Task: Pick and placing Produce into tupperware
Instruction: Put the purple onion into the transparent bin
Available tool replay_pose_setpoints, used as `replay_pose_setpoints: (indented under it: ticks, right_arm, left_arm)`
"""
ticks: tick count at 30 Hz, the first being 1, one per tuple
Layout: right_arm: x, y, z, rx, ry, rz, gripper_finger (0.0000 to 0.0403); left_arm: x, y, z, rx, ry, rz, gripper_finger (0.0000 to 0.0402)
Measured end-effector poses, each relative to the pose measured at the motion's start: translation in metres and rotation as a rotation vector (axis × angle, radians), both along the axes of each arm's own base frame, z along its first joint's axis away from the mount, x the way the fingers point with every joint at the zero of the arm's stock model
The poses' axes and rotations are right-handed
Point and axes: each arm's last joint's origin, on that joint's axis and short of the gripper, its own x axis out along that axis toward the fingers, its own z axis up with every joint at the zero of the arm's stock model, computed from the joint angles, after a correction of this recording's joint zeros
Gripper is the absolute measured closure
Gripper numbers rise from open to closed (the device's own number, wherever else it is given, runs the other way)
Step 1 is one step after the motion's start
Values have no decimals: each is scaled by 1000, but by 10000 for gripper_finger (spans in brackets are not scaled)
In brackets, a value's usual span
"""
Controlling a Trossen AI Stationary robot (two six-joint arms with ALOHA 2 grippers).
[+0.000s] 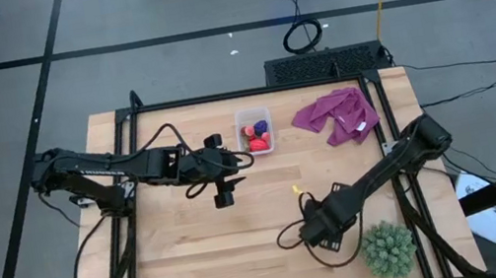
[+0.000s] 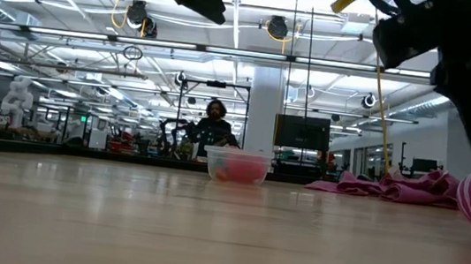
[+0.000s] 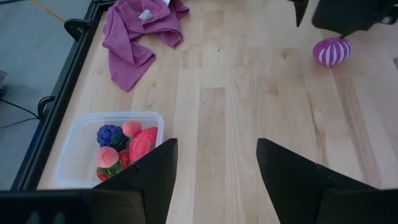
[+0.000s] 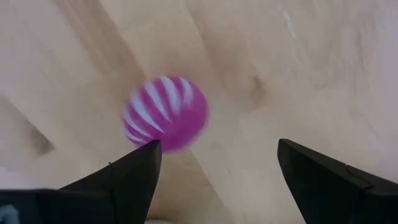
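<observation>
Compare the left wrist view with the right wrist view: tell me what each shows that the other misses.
Only the left wrist view shows the tupperware holding produce, the purple cloth and the open left gripper above bare wood. Only the right wrist view shows the open right gripper up close, its fingers empty. Both show the striped magenta ball lying on the table, outside the container.

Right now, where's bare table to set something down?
Free: the wood between the tupperware and the left frame rail, and the near-left quarter. Crowded: near-right, where the right gripper, striped ball and green spiky ball cluster.
</observation>
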Motion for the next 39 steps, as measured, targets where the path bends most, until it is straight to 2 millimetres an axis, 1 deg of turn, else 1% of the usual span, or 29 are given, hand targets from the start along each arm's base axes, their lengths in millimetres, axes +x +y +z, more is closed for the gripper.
replay_pose_setpoints:
  ticks: [5,16,25,33,39]
  right_arm:
    - [9,5,2,61,-107,32,90]
    - [9,5,3,64,-113,32,90]
    - [0,0,-18,49,-78,25,90]
    - [0,0,-26,64,-102,46,90]
    - [-5,-3,-38,61,-94,42,90]
  left_arm:
    - [0,0,0,0,1,0,176]
    - [-1,0,-1,-1,10,1,176]
    - [-1,0,-1,-4,12,3,176]
    - [-1,0,-1,-13,11,11,176]
    - [-1,0,-1,-15,11,12,176]
